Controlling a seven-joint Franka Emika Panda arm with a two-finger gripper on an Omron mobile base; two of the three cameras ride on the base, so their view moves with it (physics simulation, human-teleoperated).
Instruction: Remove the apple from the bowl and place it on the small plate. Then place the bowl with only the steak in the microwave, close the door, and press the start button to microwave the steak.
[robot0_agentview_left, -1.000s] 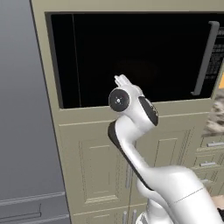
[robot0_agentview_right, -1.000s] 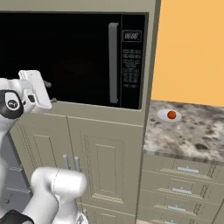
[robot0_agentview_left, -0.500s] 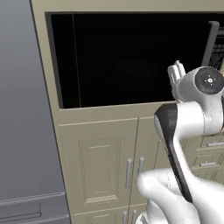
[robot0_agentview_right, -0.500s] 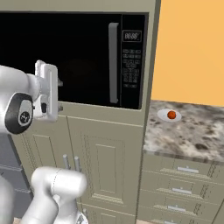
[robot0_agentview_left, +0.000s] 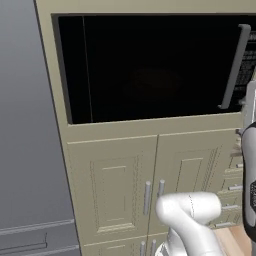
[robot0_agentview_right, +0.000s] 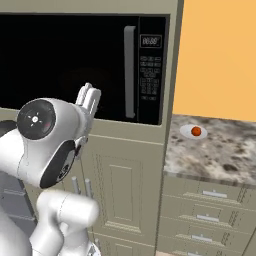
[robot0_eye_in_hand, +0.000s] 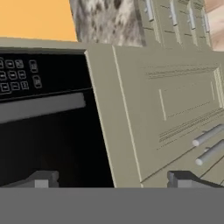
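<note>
The hand (robot0_eye_in_hand: 111, 180) is seen spread wide with nothing grasped, its 2 fingertips (robot0_eye_in_hand: 41, 179) far apart at the lower edge of the hand view. It is held in front of the microwave (robot0_agentview_right: 80, 65), whose door (robot0_agentview_right: 65, 62) is shut, with the grey bar handle (robot0_agentview_right: 130, 72) just left of the button panel (robot0_agentview_right: 150, 70). The apple (robot0_agentview_right: 196, 131) lies on the small plate (robot0_agentview_right: 187, 132) on the speckled surface (robot0_agentview_right: 220, 155), right of the microwave. Beige cabinet doors (robot0_agentview_left: 150, 190) are seen below.
</note>
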